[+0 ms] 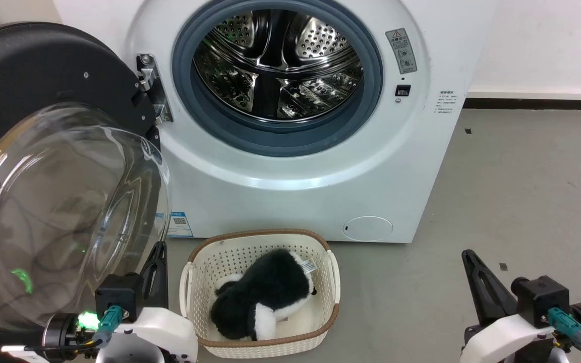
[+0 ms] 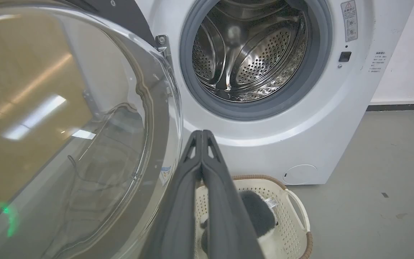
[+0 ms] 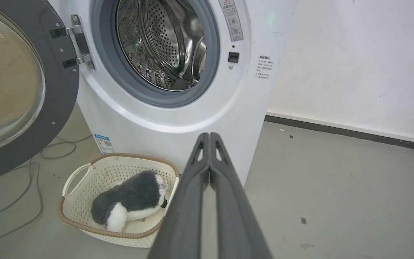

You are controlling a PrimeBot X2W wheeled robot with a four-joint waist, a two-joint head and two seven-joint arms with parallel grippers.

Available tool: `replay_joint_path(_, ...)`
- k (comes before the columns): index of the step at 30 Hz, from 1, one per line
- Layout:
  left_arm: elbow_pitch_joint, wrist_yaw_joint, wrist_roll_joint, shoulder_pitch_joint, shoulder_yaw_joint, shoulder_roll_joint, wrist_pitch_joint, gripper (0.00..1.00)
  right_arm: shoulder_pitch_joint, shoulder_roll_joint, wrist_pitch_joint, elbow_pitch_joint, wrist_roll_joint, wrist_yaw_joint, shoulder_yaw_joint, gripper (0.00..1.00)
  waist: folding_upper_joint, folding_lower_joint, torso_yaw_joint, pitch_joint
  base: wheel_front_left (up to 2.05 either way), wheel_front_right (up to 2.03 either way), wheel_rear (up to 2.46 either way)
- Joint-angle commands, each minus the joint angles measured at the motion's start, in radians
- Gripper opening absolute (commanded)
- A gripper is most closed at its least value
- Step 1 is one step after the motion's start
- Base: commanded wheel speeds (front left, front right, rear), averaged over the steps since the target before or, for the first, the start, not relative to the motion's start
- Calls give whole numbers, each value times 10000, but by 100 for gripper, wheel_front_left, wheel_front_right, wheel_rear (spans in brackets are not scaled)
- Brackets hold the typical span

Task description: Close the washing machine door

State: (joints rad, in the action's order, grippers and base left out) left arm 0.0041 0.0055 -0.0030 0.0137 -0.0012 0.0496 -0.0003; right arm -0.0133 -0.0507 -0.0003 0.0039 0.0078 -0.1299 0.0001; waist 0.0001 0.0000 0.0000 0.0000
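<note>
The washing machine (image 1: 321,166) stands ahead, its steel drum (image 1: 278,63) exposed inside the grey-blue gasket. The washing machine door (image 1: 63,201) hangs wide open on its metal hinge (image 1: 152,91) at the left, glass bowl bulging toward me. My left gripper (image 1: 159,249) is shut with nothing in it, right beside the bowl's lower right edge; the left wrist view shows its tips (image 2: 201,133) just right of the glass (image 2: 67,144). My right gripper (image 1: 469,254) is shut and empty at the lower right, over bare floor, far from the door (image 3: 20,90).
A cream perforated basket (image 1: 323,287) holding a black-and-white plush toy (image 1: 263,297) sits on the floor in front of the machine, between my arms. Cables (image 3: 20,172) lie on the floor under the door. A white wall (image 1: 547,45) runs behind, with grey floor (image 1: 522,191) to the right.
</note>
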Motion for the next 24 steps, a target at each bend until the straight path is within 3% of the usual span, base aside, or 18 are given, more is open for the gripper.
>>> replay_joint_path(1,-41,-55,30,-137,12,6,3,0,133,5,3,-39,-78,-8,-1,0,-1,0,0,0,0,0,0)
replay_joint_path(24,-41,-55,30,-137,12,6,3,0,133,5,3,-39,-78,-8,-1,0,-1,0,0,0,0,0,0)
